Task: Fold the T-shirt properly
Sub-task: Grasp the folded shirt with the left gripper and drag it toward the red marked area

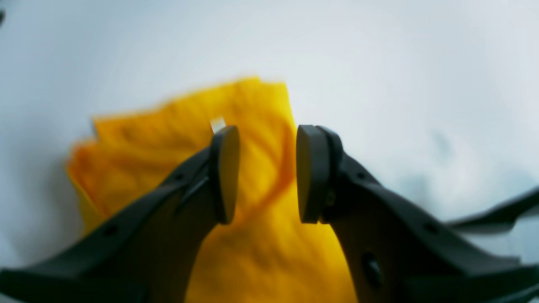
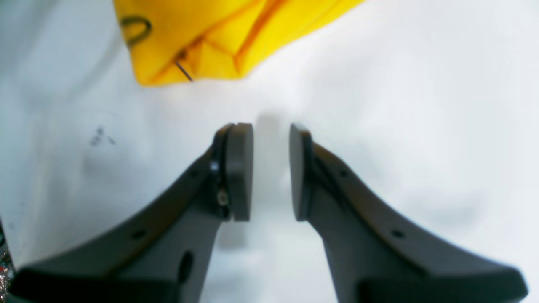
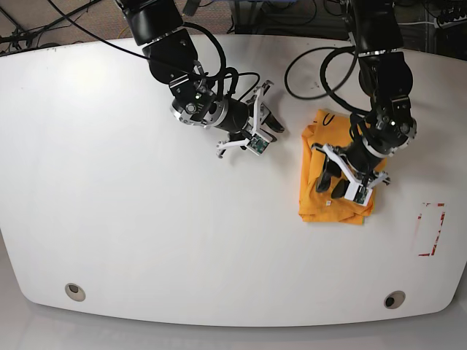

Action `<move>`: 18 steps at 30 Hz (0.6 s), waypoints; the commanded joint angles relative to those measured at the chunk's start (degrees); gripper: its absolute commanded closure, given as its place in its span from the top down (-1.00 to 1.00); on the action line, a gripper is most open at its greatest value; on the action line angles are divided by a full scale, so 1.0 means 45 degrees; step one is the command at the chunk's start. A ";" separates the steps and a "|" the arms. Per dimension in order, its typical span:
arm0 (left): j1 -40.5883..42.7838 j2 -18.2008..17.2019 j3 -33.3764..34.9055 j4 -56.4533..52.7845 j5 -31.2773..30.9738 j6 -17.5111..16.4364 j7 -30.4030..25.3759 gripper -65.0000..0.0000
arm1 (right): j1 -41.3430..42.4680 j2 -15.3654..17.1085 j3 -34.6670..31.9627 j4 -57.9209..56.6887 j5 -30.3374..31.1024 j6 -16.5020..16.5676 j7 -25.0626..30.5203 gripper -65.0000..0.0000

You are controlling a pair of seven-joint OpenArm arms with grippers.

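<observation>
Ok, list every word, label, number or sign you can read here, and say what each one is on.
No text here can be read.
T-shirt: a thin black handwritten-style mark, only loops, no readable letters.
White tag on the T-shirt: too blurred to read.
Table: a red and white rectangular marking, no legible characters; a faint dark smudge, not writing.

The setting looks like a robotics lab or test bench. A broad white table [image 3: 109, 219] with rounded corners and round inset fittings [image 3: 74, 292] fills the base view, and two black robot arms [image 3: 171, 51] rise from its far edge. Loose black cables [image 3: 310, 69] trail over the tabletop and pile up behind it. A red-and-white taped marker [image 3: 430, 228] sits near one edge.
</observation>
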 commanded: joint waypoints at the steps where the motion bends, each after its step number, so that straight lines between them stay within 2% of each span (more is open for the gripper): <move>1: -0.0136 -0.0061 -0.0018 -0.0076 -0.0211 0.0032 -0.0381 -0.35 | 0.0272 -0.0116 0.0449 0.0313 0.0182 0.0035 0.0312 -0.58; 6: 0.0274 0.0017 -0.1073 -0.0994 -0.0152 0.0052 -0.0889 -0.35 | 0.0116 -0.0116 0.0976 0.0255 0.0201 0.0035 0.0312 -0.58; 12: 0.0196 -0.0120 -0.1210 -0.3163 -0.0152 0.0052 -0.2257 -0.35 | -0.0099 -0.0077 0.1503 0.0333 0.0201 0.0035 0.0312 -0.58; 15: 0.0118 -0.0530 -0.1659 -0.4491 -0.0133 0.0052 -0.2804 -0.35 | -0.0177 0.0275 0.1836 0.0294 0.0201 0.0035 0.0312 -0.58; 18: 0.0138 -0.0921 -0.1776 -0.5234 -0.0152 0.0052 -0.3038 -0.35 | -0.0236 0.0255 0.1933 0.0352 0.0201 0.0055 0.0312 -0.58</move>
